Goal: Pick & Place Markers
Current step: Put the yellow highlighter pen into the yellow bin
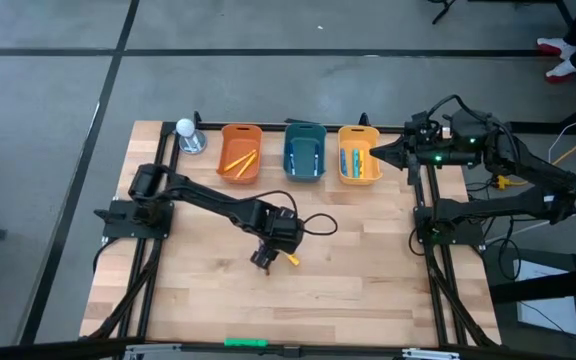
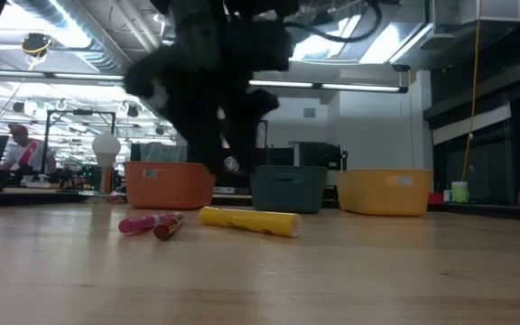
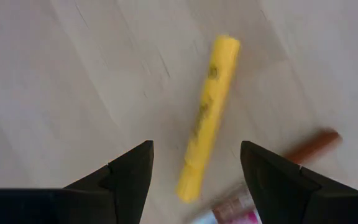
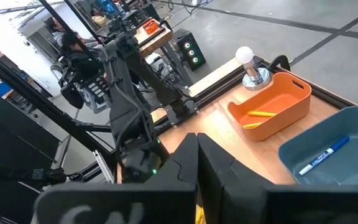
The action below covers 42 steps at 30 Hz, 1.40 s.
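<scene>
1. High view: the left gripper is hanging over the middle of the wooden table, with a yellow marker showing just to its right.
2. In the left wrist view its two fingers are standing spread wide, and the yellow marker is lying on the wood between and beyond them, untouched.
3. A pink marker and a reddish-brown marker are lying close by at the lower right of that frame.
4. In the low view the yellow marker is lying flat at centre frame, with the pink marker and the reddish one just to its left, the dark arm looming above them.
5. Along the top edge of the table in the high view, an orange bin, a teal bin and a yellow bin are sitting in a row, each holding markers.
6. The right gripper is waiting at the upper right, its tip over the yellow bin; its fingers are pressed together and holding nothing.
7. A white bulb on a metal base is standing left of the orange bin.
8. A bright green stick is lying at the bottom edge.
</scene>
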Available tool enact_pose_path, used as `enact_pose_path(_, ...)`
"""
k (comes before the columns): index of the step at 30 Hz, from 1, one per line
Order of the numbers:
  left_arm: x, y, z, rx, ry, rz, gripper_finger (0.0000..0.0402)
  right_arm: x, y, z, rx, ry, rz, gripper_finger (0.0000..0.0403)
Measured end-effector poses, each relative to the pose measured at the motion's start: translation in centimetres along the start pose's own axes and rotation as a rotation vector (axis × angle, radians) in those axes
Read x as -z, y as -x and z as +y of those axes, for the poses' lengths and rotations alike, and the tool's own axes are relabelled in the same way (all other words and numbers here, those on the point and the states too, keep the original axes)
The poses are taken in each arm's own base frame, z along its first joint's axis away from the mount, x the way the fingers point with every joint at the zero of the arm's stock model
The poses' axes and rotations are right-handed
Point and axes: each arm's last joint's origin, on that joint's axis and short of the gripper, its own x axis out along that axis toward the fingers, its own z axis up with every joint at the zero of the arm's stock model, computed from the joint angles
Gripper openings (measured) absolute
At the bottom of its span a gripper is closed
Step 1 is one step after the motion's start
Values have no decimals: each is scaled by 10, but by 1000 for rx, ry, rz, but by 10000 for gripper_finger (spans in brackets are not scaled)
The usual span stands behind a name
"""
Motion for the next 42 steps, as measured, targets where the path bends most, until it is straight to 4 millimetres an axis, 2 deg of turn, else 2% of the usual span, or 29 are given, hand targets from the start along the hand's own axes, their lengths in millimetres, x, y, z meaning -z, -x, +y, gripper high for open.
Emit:
enact_pose_path(8,2,-20,4,28,-5,32,237,0,0,0,4,3,5,0)
enact_pose_path(15,4,-39,-2,54,-38,78,237,1,-4,-1,9,6,15,0)
enact_pose_path(35,8,-47,4,62,-30,103,236,1,-6,-1,18,20,17,0)
enact_pose_path(38,8,-47,3,79,-30,99,222,1,-6,-1,17,27,17,0)
enact_pose_path(42,8,-47,3,90,-29,100,177,1,-6,-1,17,30,17,0)
